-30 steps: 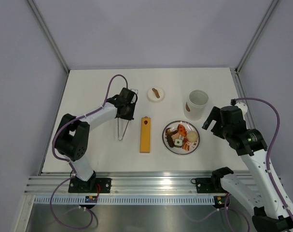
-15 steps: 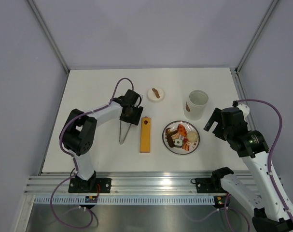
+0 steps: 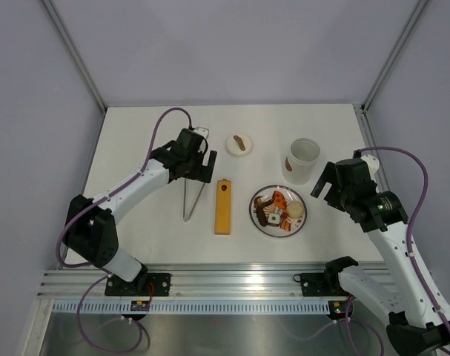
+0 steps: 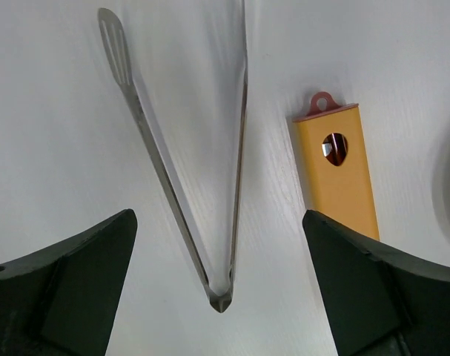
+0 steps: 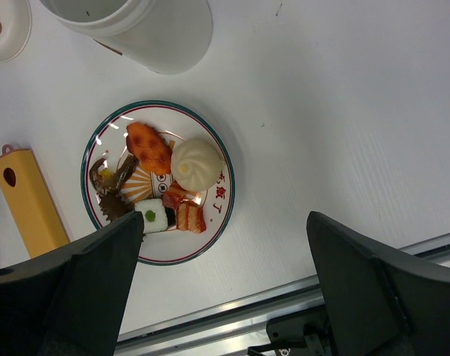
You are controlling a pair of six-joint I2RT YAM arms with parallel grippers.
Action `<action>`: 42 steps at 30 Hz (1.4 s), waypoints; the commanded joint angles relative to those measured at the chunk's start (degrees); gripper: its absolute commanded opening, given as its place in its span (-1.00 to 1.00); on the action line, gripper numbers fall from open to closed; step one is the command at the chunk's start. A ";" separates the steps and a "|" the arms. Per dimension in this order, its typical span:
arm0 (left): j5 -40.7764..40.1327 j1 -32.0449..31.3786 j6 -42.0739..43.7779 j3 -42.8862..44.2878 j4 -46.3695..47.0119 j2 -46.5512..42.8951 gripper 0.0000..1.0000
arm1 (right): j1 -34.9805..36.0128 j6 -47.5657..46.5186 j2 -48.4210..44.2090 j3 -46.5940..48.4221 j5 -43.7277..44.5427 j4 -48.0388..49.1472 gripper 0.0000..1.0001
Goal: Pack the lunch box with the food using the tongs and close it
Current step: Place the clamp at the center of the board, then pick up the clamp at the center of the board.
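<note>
From above, nothing had been packed yet. The tongs lay flat on the worktop, and the left hand hung over their far end, spread wide and gripping nothing. The lunch box stood upright and uncovered toward the far right, with no food showing inside. Its likely lid, a small white disc, lay well apart, near the left hand. All the food sat on the plate, just in front of the lunch box. The right hand hovered beside both, open and empty. An orange bar lay between tongs and plate.

In the left wrist view, the tongs formed a narrow V on the bare worktop between the fingers, which touched neither arm. The orange bar lay just beside them, crowding a grasp on that side.

In the right wrist view, the plate held an orange-red piece, a pale bun, a white-and-green piece and brown bits. Picking up the tongs, moving each piece and closing the box all remained.
</note>
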 commanded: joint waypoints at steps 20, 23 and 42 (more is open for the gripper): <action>-0.98 0.75 -2.31 -9.62 3.89 0.50 0.98 | 0.10 0.28 3.41 3.36 -0.66 4.98 0.99; 0.25 1.10 -3.10 -10.15 6.00 1.99 0.98 | 0.10 0.37 3.14 3.19 -0.75 4.98 0.99; -1.24 2.24 -8.12 -11.11 15.31 12.45 0.86 | 0.10 1.51 -0.46 2.83 -0.66 2.44 0.99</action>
